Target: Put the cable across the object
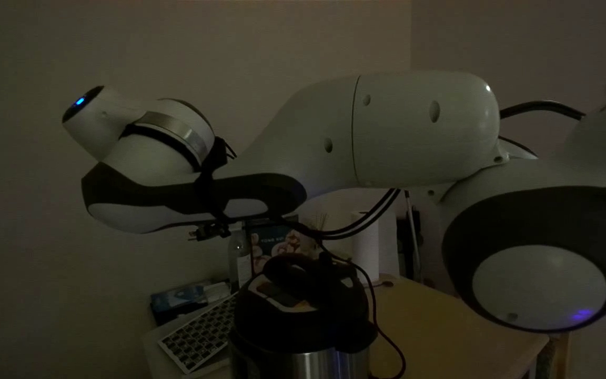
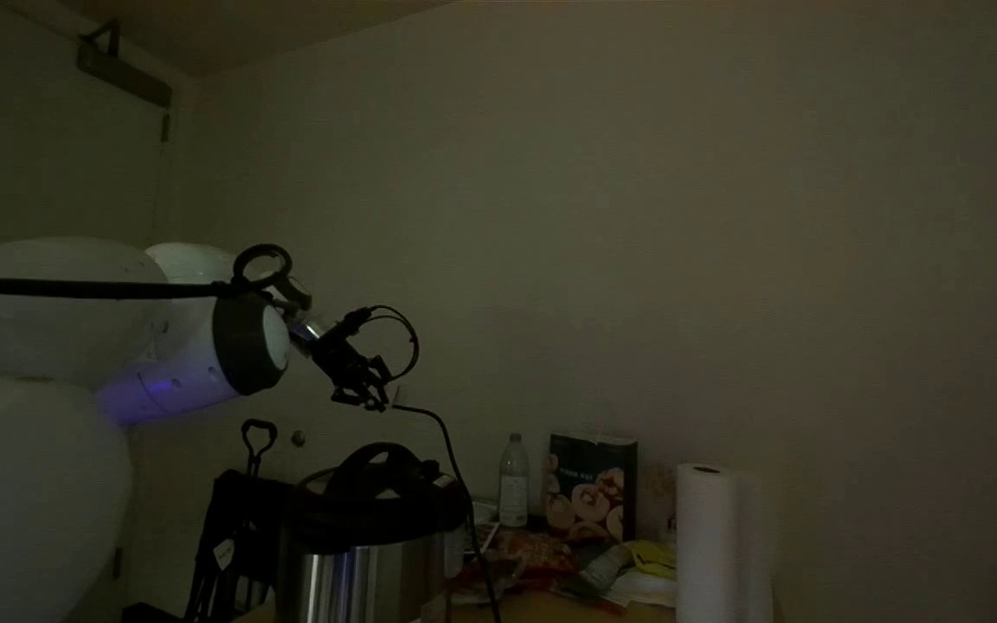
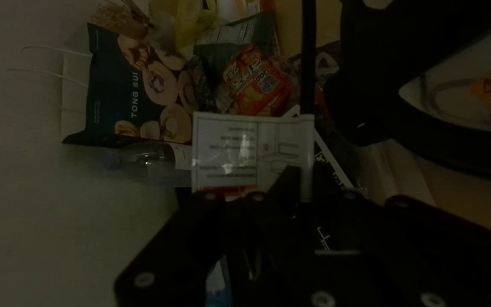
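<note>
Pinching one black cable (image 3: 308, 64) between fingertips that stand close together, the one hand (image 3: 306, 184) is poised above the bench (image 1: 440, 331). There the cable meets the hand; the rest leads out ahead of it, then bends and drops well below it in a loose curve, passing beside one cooker (image 1: 324, 363) in both exterior views. Whether it touches the cooker's black lid (image 1: 292, 329) I cannot tell. One white printed tag (image 3: 237, 149) is wrapped round the cable at the grip and juts to one side.

The cooker stands in from the bench's right edge as seen in an exterior view. Beyond it, toward the bench's left edge, one keyboard (image 1: 203, 331) lies at a slant, one blue box (image 1: 177, 300) just behind it. Snack packets (image 2: 542, 558) are heaped too closely to count; one red packet (image 3: 258, 81) and one dark green packet (image 3: 215, 53) show plainly. Farther back, one see-through bottle (image 2: 513, 484) and one lettered paper bag (image 2: 589, 493) stand upright along the back edge, and one paper-towel roll (image 1: 367, 255) near the far right corner. Behind them all rises the dim wall (image 2: 637, 216).
</note>
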